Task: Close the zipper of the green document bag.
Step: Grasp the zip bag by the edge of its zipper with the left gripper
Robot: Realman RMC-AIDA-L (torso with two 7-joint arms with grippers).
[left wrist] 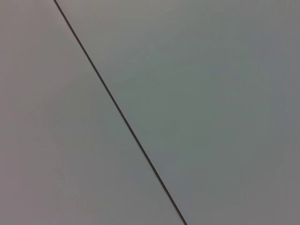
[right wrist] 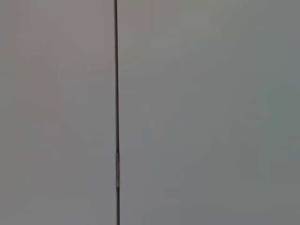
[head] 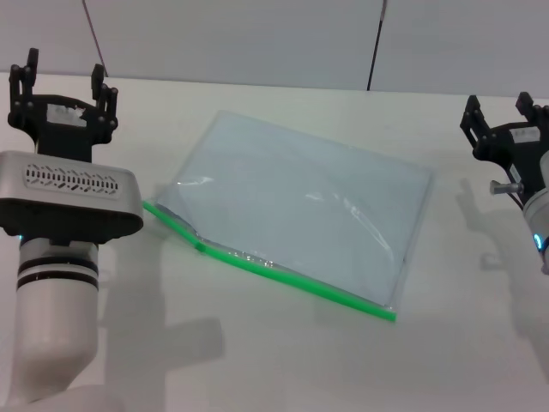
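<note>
The green document bag [head: 300,206], a flat translucent pale-blue pouch, lies at an angle in the middle of the white table. Its zipper [head: 292,277] is the bright green strip along the near long edge, with a small green slider tab [head: 199,247] close to the left end. My left gripper [head: 64,73] is raised at the far left, open and empty, well left of the bag. At the far right my right gripper [head: 502,107] is also raised, open and empty. Both wrist views show only a grey wall with a dark seam.
The white table [head: 283,360] extends in front of the bag. A grey wall [head: 257,34] with dark vertical seams stands behind the table's far edge. My left arm's housing [head: 69,193] fills the left foreground.
</note>
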